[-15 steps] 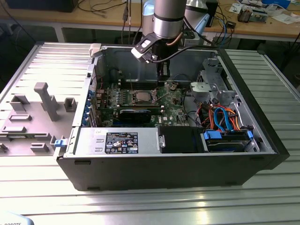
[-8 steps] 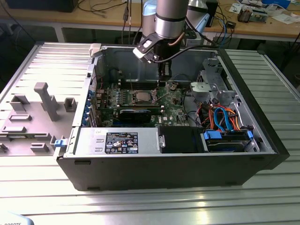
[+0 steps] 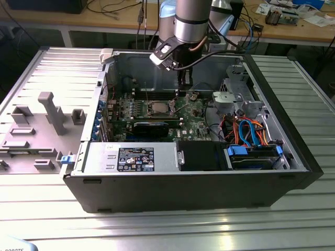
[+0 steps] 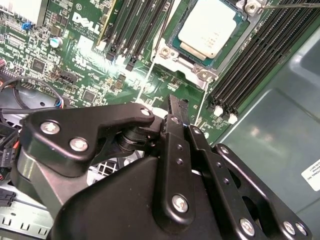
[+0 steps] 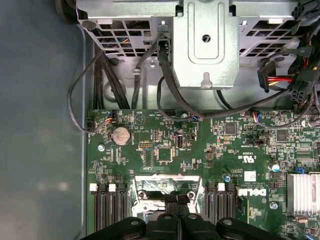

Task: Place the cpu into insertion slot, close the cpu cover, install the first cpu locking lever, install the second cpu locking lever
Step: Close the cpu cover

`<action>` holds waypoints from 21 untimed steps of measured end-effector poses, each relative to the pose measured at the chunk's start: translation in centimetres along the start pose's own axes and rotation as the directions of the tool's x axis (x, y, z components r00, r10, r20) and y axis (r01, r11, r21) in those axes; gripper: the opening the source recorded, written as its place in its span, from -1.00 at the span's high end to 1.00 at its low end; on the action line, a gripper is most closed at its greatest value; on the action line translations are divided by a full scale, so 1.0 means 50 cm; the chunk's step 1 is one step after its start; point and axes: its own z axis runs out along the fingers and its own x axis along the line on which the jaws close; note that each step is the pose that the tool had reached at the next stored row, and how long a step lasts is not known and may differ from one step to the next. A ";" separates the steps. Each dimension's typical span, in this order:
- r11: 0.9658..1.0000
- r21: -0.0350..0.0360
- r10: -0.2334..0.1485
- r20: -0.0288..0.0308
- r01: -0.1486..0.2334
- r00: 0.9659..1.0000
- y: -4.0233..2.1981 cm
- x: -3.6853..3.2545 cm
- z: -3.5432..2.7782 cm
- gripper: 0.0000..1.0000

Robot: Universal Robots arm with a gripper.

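A: Wide shot first. Ribbed metal table (image 3: 52, 219), and on it the open computer case (image 3: 183, 193), black outside, bare grey steel inside.

B: Green motherboard (image 3: 196, 119) flat on the case floor, dense with tiny parts. A long black graphics card (image 3: 152, 127) lies across its near side.

A: The arm drops in from above. The gripper (image 3: 183, 82) hangs over the board, a little to the exterior view's right of the chip.

B: The second wrist view has it close up. Matte black metal, bright screw heads, and the fingers (image 4: 175, 130) are pressed together with nothing between them.

A: And the tip?

B: Raised, apart from the chip, off one corner of the insertion slot (image 4: 165, 50). Long black memory slots (image 4: 260, 55) run beside it.

A: In the first wrist view the fingertips sit over one edge of that slot's shiny silver border.

B: Now the small stuff. The cpu cover (image 4: 196, 58), a thin metal frame, looks to stand open beside the chip.

A: And the cpu (image 4: 212, 27) itself is seated in the slot. It's a flat square with a satin silver-grey top and a thin green rim.

B: A round silver coin cell (image 5: 121, 135) glints further along the board.
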 end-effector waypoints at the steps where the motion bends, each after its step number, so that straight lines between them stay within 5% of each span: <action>1: 1.000 0.000 0.000 0.000 0.000 1.000 0.001 0.000 0.000 0.79; 12: 1.000 0.000 0.000 0.000 0.000 1.000 0.014 0.000 0.000 0.79; 16: 1.000 0.000 0.000 0.006 0.000 1.000 0.020 0.001 0.001 0.79; 17: 1.000 0.005 0.000 0.006 0.000 1.000 0.031 0.001 0.003 0.79; 18: 1.000 0.015 0.000 0.006 0.000 1.000 0.054 0.001 0.005 0.79; 19: 1.000 0.017 0.000 0.006 0.000 1.000 0.065 0.001 0.005 0.79; 21: 1.000 0.017 0.000 0.006 0.000 1.000 0.070 0.001 0.006 0.79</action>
